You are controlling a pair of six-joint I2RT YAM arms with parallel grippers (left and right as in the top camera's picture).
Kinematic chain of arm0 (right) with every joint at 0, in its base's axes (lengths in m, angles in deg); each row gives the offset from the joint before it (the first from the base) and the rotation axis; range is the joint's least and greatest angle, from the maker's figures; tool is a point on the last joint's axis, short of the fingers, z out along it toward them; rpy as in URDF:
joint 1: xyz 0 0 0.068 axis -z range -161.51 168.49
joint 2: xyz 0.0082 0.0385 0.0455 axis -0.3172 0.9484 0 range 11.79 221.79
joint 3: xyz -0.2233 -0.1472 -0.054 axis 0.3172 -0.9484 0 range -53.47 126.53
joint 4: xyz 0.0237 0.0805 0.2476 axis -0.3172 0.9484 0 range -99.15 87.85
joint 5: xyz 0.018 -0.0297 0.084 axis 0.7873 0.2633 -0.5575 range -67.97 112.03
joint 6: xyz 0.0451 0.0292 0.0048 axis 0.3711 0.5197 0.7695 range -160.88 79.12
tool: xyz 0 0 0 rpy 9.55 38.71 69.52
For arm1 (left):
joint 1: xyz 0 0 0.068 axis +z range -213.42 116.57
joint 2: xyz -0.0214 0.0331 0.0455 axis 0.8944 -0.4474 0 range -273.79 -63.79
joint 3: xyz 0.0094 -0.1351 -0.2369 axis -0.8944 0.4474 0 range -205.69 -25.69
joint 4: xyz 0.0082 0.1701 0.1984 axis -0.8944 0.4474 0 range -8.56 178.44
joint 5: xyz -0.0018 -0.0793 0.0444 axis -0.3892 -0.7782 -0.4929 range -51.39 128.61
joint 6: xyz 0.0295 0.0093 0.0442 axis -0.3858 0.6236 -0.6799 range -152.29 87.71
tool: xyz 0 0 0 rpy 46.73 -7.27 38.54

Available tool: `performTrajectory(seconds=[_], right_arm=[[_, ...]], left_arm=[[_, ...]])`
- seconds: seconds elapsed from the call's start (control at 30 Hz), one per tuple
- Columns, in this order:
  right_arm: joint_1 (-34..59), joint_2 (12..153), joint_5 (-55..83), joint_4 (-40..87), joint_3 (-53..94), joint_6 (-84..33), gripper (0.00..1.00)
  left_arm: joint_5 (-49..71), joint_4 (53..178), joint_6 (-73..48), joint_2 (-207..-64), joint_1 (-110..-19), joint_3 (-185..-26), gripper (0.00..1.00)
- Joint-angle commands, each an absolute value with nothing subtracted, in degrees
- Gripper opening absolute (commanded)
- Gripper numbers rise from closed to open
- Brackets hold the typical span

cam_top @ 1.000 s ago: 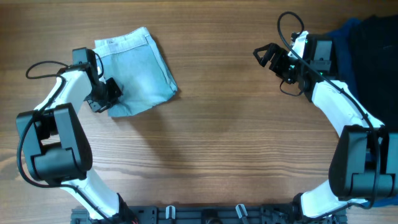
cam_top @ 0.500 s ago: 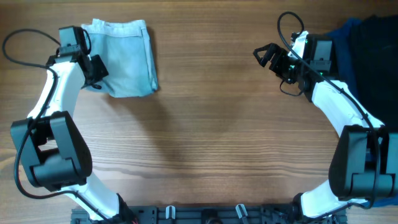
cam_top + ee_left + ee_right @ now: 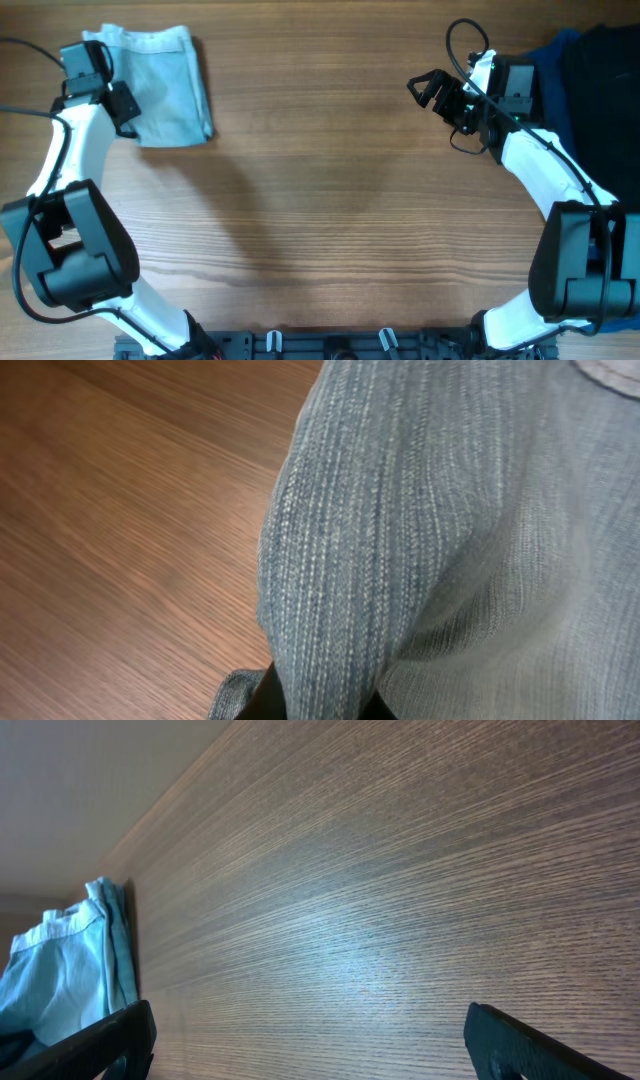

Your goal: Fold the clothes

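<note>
Dragging folded shorts (image 3: 168, 88) further top-left vs. prev., w/ left end effector (image 3: 126, 106).

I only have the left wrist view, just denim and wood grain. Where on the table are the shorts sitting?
Observer: The folded denim shorts lie at the far left corner of the table.
Operator: Is the left gripper holding them?
Observer: Yes, the left gripper is shut on their left edge.
Operator: And the right arm?
Observer: The right gripper hangs open above bare wood, apart from the dark garments at the far right.
</note>
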State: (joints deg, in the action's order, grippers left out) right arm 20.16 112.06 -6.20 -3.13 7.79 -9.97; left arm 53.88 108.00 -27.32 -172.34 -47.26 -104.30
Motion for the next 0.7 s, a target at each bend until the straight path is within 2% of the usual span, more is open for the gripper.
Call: performTrajectory(seconds=[0.0, 0.13, 0.2, 0.23, 0.27, 0.37, 0.43, 0.47, 0.5, 0.53, 0.57, 0.67], right_arm=[[20.0, 111.8, -5.8, -3.3, 7.7, -10.7, 1.00], [20.0, 111.8, -5.8, -3.3, 7.7, -10.6, 1.00], [20.0, 111.8, -5.8, -3.3, 7.7, -10.6, 0.99], [20.0, 111.8, -5.8, -3.3, 7.7, -10.6, 0.99], [20.0, 111.8, -5.8, -3.3, 7.7, -10.7, 1.00], [20.0, 111.8, -5.8, -3.3, 7.7, -10.7, 1.00], [20.0, 111.8, -5.8, -3.3, 7.7, -10.7, 1.00], [20.0, 111.8, -5.8, -3.3, 7.7, -10.6, 0.99], [20.0, 111.8, -5.8, -3.3, 7.7, -10.7, 0.99], [20.0, 111.8, -5.8, -3.3, 7.7, -10.7, 0.99], [20.0, 111.8, -5.8, -3.3, 7.7, -10.6, 0.99], [20.0, 111.8, -5.8, -3.3, 7.7, -10.7, 0.99]], left_arm=[[55.8, 104.7, -28.1, -174.5, -45.4, -105.6, 0.04], [54.8, 101.2, -35.6, -178.4, -45.4, -105.6, 0.06], [54.8, 99.7, -38.2, -179.5, -45.0, -105.6, 0.16], [55.0, 98.8, -38.5, -179.7, -44.7, -105.6, 0.37], [56.3, 97.7, -38.5, -179.7, -44.2, -105.6, 0.54], [62.3, 92.7, -38.5, -178.4, -43.4, -105.6, 0.76], [63.1, 90.8, -36.2, -174.4, -43.6, -105.6, 1.00], [63.0, 91.1, -33.2, -172.7, -43.7, -105.6, 0.99], [61.7, 92.3, -30.6, -171.2, -43.9, -105.6, 0.94], [59.4, 94.3, -27.8, -169.9, -44.1, -105.6, 0.68], [53.2, 98.7, -22.1, -168.5, -44.2, -105.6, 0.06], [30.0, 108.5, -13.1, -169.3, -44.3, -105.0, 0.04]])
